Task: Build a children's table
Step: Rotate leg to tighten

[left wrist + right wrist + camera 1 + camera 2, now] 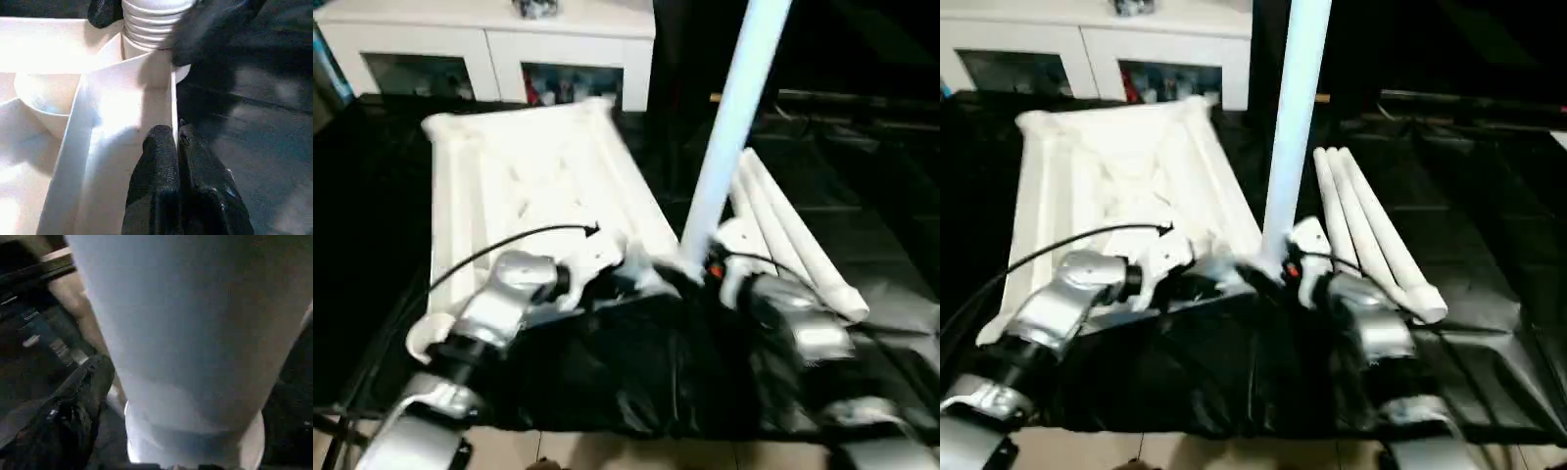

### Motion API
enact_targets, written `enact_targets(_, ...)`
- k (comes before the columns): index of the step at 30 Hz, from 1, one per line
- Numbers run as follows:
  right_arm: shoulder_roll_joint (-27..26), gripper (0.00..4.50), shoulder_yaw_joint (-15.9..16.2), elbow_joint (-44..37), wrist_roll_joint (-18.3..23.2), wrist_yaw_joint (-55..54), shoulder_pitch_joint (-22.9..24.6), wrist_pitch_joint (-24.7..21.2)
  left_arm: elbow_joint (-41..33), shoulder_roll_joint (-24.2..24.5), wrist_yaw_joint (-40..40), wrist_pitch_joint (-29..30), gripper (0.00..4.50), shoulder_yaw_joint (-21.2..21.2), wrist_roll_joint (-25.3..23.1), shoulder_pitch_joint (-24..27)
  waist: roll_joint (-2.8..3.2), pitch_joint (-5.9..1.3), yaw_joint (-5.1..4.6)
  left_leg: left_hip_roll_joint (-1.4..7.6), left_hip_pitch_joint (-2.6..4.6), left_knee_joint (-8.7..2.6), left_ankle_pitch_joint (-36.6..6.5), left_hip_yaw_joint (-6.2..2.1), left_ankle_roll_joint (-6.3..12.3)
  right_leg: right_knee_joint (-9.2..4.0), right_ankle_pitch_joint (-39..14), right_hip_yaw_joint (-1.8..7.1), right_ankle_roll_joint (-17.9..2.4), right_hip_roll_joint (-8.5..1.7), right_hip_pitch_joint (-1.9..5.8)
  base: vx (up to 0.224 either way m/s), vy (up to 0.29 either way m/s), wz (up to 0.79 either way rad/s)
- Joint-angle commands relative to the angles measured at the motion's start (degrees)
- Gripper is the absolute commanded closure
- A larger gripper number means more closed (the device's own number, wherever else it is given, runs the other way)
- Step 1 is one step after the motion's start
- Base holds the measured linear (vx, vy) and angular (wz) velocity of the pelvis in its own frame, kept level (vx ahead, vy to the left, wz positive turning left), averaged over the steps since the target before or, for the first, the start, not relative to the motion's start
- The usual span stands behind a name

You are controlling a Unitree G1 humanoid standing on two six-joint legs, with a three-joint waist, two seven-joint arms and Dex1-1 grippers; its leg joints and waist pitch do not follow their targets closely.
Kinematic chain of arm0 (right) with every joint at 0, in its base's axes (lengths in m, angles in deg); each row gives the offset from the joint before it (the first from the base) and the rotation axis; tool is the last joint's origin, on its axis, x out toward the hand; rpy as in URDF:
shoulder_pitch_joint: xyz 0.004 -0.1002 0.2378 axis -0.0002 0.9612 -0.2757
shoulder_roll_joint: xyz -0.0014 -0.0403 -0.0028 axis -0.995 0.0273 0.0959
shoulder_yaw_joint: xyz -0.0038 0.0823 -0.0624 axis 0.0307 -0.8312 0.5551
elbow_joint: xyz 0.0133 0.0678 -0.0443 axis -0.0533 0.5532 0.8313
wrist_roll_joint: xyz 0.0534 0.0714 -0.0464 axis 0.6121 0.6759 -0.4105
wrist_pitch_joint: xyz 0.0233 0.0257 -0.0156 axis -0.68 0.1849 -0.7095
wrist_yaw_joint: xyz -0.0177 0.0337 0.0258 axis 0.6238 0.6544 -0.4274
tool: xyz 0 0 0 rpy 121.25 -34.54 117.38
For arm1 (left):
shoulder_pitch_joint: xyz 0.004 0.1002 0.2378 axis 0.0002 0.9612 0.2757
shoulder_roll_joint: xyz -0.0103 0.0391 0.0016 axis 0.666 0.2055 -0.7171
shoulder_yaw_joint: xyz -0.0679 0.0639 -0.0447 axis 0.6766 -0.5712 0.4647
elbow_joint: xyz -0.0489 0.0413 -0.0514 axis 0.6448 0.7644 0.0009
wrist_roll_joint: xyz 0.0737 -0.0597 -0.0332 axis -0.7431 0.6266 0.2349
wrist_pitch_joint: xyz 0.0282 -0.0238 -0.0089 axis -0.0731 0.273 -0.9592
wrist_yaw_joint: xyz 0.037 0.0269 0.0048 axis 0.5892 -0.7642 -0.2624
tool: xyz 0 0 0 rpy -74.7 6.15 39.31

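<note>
Left wrist view: left gripper (177, 147) jaws clamp the tabletop (538, 186) rib; upright leg (729, 127) stands at twelve o'clock, right gripper (710, 269) jaws released beside it.

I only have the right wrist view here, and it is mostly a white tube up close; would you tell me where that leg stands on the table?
Observer: The leg stands almost upright, its lower end at the near right corner of the upturned tabletop.
Operator: Thank you. Is it fully in its socket?
Observer: Not fully, it seems: in the left wrist view, thread ridges show above the rim of the corner socket.
Operator: And where is the left gripper?
Observer: The left gripper is shut on the tabletop's thin side wall, close to that socket.
</note>
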Motion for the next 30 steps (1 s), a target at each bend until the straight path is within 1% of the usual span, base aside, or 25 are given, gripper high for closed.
enact_targets(1,0.97,0.58,4.55,-3.45,0.13,7.53,0.80,-1.98,-1.71,-0.99,5.27,-1.40,4.50,-1.69,3.55,-0.02,0.20,-3.36,0.35,3.70,0.18,-3.67,-5.57,-1.03,5.56,-3.92,-0.63,2.85,-15.83,-5.15,2.93,0.000,0.000,0.00)
enact_targets(2,2.21,0.77,5.41,-4.29,-0.17,10.02,1.11,-2.49,-1.44,-0.06,7.15,-1.74,4.50,-1.95,3.63,-0.08,0.10,-3.41,0.48,3.72,0.17,-3.59,-5.33,-0.94,5.72,-3.77,-0.26,2.84,-15.88,-5.11,2.89,0.000,0.000,0.00)
enact_targets(3,2.64,0.77,5.76,-4.55,-0.32,10.88,1.17,-2.70,-1.23,0.31,7.80,-1.93,4.50,-2.06,3.61,-0.14,0.31,-3.41,0.68,3.76,0.18,-3.56,-5.30,-0.94,5.77,-3.79,-0.42,2.83,-15.98,-5.22,2.80,0.000,0.000,0.00)
enact_targets(4,2.99,0.77,6.03,-4.84,-0.33,11.59,1.22,-2.98,-0.96,0.58,8.29,-2.12,4.50,-2.07,3.62,-0.24,0.28,-3.37,0.75,3.75,0.14,-3.59,-5.34,-0.95,5.67,-3.86,-0.71,2.84,-15.90,-5.25,2.79,0.000,0.000,0.00)
enact_targets(7,3.80,1.17,6.78,-5.72,-0.34,13.09,1.31,-3.83,0.09,1.13,9.15,-2.78,4.50,-1.91,3.51,-0.72,0.26,-3.48,1.22,3.79,0.35,-3.55,-5.35,-0.91,5.19,-3.83,-0.86,2.84,-16.03,-5.29,2.64,0.000,0.000,0.00)
enact_targets(8,4.09,1.17,7.11,-6.08,-0.36,13.58,1.37,-4.10,0.49,1.37,9.62,-3.01,4.50,-1.96,3.47,-0.91,0.35,-3.48,1.31,3.80,0.36,-3.60,-5.16,-0.95,4.95,-3.76,-0.56,2.82,-16.10,-5.27,2.66,0.000,0.000,0.00)
enact_targets(9,4.23,1.25,7.28,-6.32,-0.33,13.82,1.43,-4.30,0.77,1.57,9.91,-3.14,4.50,-2.01,3.40,-1.03,0.30,-3.50,1.35,3.79,0.37,-3.62,-5.04,-0.95,4.87,-3.75,-0.36,2.80,-16.04,-5.21,2.69,0.000,0.000,0.00)
enact_targets(10,4.25,1.41,7.33,-6.50,-0.18,13.87,1.47,-4.54,1.00,1.74,10.21,-3.25,4.50,-2.02,3.42,-1.14,0.31,-3.51,1.38,3.82,0.36,-3.61,-4.97,-0.97,4.79,-3.68,0.03,2.79,-16.09,-5.26,2.68,0.000,0.000,0.00)
enact_targets(11,4.28,1.41,7.32,-6.73,0.02,14.01,1.51,-4.96,1.24,1.84,10.49,-3.36,4.50,-2.00,3.44,-1.26,0.42,-3.51,1.42,3.77,0.34,-3.60,-4.97,-0.97,4.74,-3.68,0.12,2.80,-16.10,-5.26,2.69,0.000,0.000,0.00)
enact_targets(12,4.23,1.51,7.33,-6.94,0.21,14.11,1.58,-5.36,1.44,1.88,10.62,-3.46,4.50,-1.95,3.45,-1.34,0.32,-3.54,1.37,3.79,0.33,-3.62,-5.01,-0.98,4.66,-3.65,0.35,2.80,-16.16,-5.28,2.72,0.000,0.000,0.00)
enact_targets(14,3.52,1.62,6.92,-7.28,0.44,13.47,2.01,-5.87,1.89,1.62,10.23,-3.55,4.50,-1.59,3.50,-1.51,0.34,-3.55,1.42,3.78,0.31,-3.60,-5.06,-0.99,4.52,-3.68,0.14,2.81,-16.11,-5.33,2.76,0.000,0.000,0.00)
enact_targets(16,3.10,1.64,6.64,-7.31,0.58,12.97,2.20,-5.99,2.04,1.44,9.83,-3.53,4.50,-1.41,3.51,-1.56,0.31,-3.57,1.45,3.73,0.28,-3.57,-4.87,-0.98,4.52,-3.67,0.44,2.81,-16.03,-5.30,2.76,0.000,0.000,0.00)
enact_targets(17,1.71,1.65,5.38,-6.51,0.67,10.28,2.29,-5.48,2.51,0.72,8.30,-3.02,4.50,-0.98,3.41,-1.82,0.26,-3.53,1.42,3.76,0.23,-3.63,-4.92,-1.00,4.39,-3.66,0.11,2.81,-15.94,-5.36,2.75,0.000,0.000,0.00)
enact_targets(18,-0.25,1.66,3.70,-4.87,0.32,5.55,2.01,-4.31,3.27,-0.41,5.12,-2.26,4.50,-0.40,2.80,-2.34,0.18,-3.45,1.29,3.73,0.26,-3.70,-5.56,-1.02,3.97,-3.85,-1.17,2.84,-15.77,-5.46,2.65,0.000,0.000,0.00)
enact_targets(19,-0.58,1.66,3.43,-4.56,0.21,4.65,1.96,-4.07,3.44,-0.63,4.42,-2.13,4.50,-0.28,2.64,-2.46,0.22,-3.29,1.15,3.68,0.31,-3.80,-6.56,-1.01,3.63,-4.09,-2.80,2.88,-15.71,-5.51,2.51,0.000,0.000,0.00)
enact_targets(20,-2.49,1.68,1.93,-2.18,-0.85,-1.69,1.17,-3.48,4.83,-2.23,0.21,-1.20,4.50,0.68,1.93,-3.42,0.13,-3.21,0.96,3.58,0.52,-3.91,-7.75,-1.10,2.55,-4.44,-6.23,2.94,-15.10,-5.54,2.44,0.000,0.000,0.00)
enact_targets(21,-3.78,1.69,0.80,-0.78,-0.95,-5.21,0.66,-3.17,5.54,-3.34,-2.81,-1.29,4.50,1.28,1.42,-3.96,0.10,-3.09,0.83,3.48,0.70,-3.99,-8.96,-1.14,1.54,-4.85,-9.51,2.99,-14.54,-5.62,2.38,0.000,0.000,0.00)
enact_targets(22,-3.85,1.69,0.74,-0.71,-0.95,-5.41,0.63,-3.16,5.58,-3.41,-2.98,-1.30,4.50,1.31,1.39,-3.99,0.11,-3.05,0.73,3.49,0.63,-4.07,-9.35,-1.22,0.98,-5.00,-11.43,3.07,-13.88,-5.68,2.45,0.000,0.000,0.00)
enact_targets(23,-6.01,1.69,-0.74,1.15,-1.10,-10.79,-0.08,-2.60,6.30,-5.31,-7.12,-0.99,4.50,2.19,1.00,-4.68,0.10,-3.07,0.72,3.51,0.64,-4.11,-9.34,-1.26,0.86,-5.07,-11.93,3.07,-13.47,-5.67,2.47,0.000,0.000,0.00)
enact_targets(24,-6.14,1.69,-0.81,1.25,-1.12,-11.08,-0.12,-2.57,6.31,-5.41,-7.31,-0.94,4.50,2.24,0.99,-4.71,0.15,-3.08,0.54,3.54,0.64,-4.15,-9.46,-1.31,0.57,-5.04,-12.20,3.09,-13.23,-5.66,2.36,0.000,0.000,0.00)
enact_targets(25,-7.56,1.70,-1.49,2.49,-1.50,-14.62,-0.64,-2.18,6.33,-6.56,-9.41,-0.31,4.50,2.57,0.80,-4.97,0.13,-3.11,0.53,3.47,0.63,-4.13,-9.34,-1.26,0.62,-5.09,-12.10,3.08,-13.06,-5.59,2.39,0.000,0.000,0.00)
enact_targets(26,-7.79,1.70,-1.58,2.71,-1.60,-15.21,-0.73,-2.13,6.29,-6.73,-9.72,-0.20,4.50,2.58,0.73,-4.99,0.07,-3.14,0.44,3.46,0.60,-4.08,-8.81,-1.21,0.76,-4.99,-11.14,3.15,-12.98,-5.54,2.33,0.000,0.000,0.00)
enact_targets(29,-10.99,1.70,-1.75,6.07,-4.13,-23.14,-2.05,-0.30,4.78,-9.20,-14.17,1.43,4.50,2.26,-0.54,-4.80,0.41,-3.36,0.37,3.32,0.33,-3.95,-6.38,-1.18,1.60,-4.61,-7.20,3.07,-13.19,-5.40,2.51,0.000,0.000,0.00)
enact_targets(30,-13.10,1.70,-2.38,8.60,-5.68,-28.50,-3.09,1.66,3.44,-10.39,-15.77,2.31,4.50,1.55,-1.23,-4.30,0.49,-3.41,0.22,3.41,0.35,-3.93,-5.71,-1.13,1.52,-4.44,-5.96,3.11,-13.49,-5.43,2.38,0.000,0.000,0.00)
